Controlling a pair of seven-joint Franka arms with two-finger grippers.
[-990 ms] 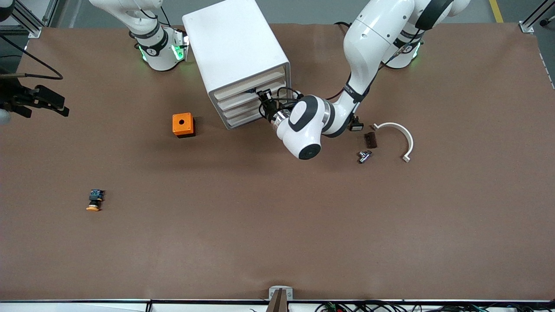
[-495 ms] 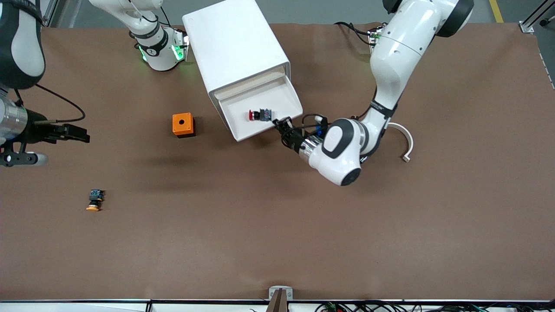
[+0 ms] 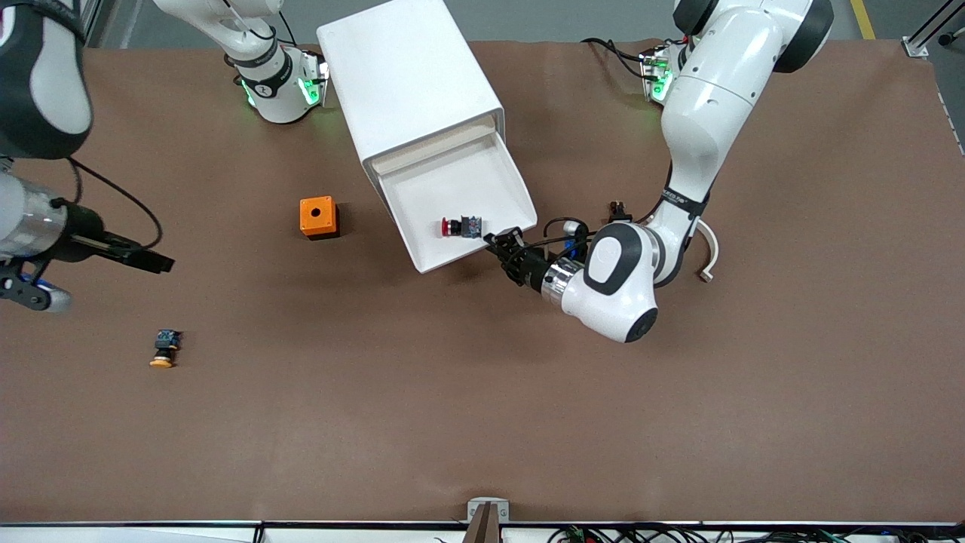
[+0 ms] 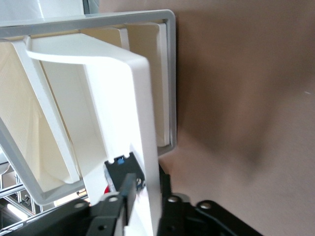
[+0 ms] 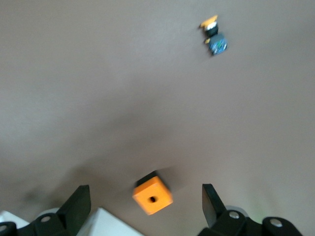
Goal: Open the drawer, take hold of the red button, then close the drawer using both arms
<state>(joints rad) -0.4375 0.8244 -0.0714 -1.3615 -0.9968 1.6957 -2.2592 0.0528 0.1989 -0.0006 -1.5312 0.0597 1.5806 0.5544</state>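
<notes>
The top drawer [image 3: 452, 181] of the white cabinet [image 3: 407, 83] stands pulled far out. The button [image 3: 454, 227], with its red cap, black-and-blue body and all, lies inside near the drawer's front wall; its dark body [image 4: 120, 169] also shows in the left wrist view. My left gripper [image 3: 503, 245] [image 4: 146, 189] is near the middle of the drawer's front, one finger inside and one outside the front wall [image 4: 142, 123], slightly open around it. My right gripper [image 3: 162, 264] [image 5: 145, 206] hangs open and empty over the table at the right arm's end.
An orange box [image 3: 319, 217] [image 5: 152, 195] with a hole on top sits beside the cabinet. A button with an orange-yellow cap [image 3: 163, 348] [image 5: 212, 34] lies nearer the front camera. A white curved piece [image 3: 711, 245] and a small black part [image 3: 618, 207] lie by the left arm.
The left gripper pulled the drawer out from shut to wide open, uncovering the button, and its jaws have just eased apart. The right gripper moved in toward the orange box.
</notes>
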